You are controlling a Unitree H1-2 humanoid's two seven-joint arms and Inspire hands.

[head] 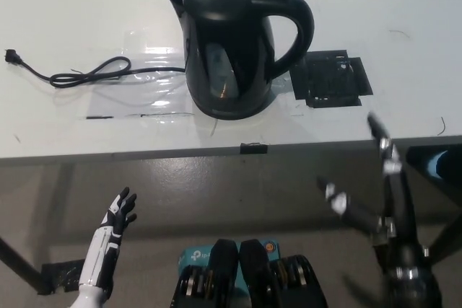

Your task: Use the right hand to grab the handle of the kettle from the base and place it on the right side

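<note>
Kettle point(234, 45) stands on its base on the white table point(404, 5), handle point(292, 30) pointing right. Right hand point(382, 200) hovers below the table edge, fingers spread, empty. Left hand point(119, 214) rests low, fingers apart.

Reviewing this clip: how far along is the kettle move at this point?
Nothing looks done: the kettle stands at the cord end, handle untouched. The right hand is open below the table edge; the left hand rests low. Grasp, lift and placement remain.
</note>
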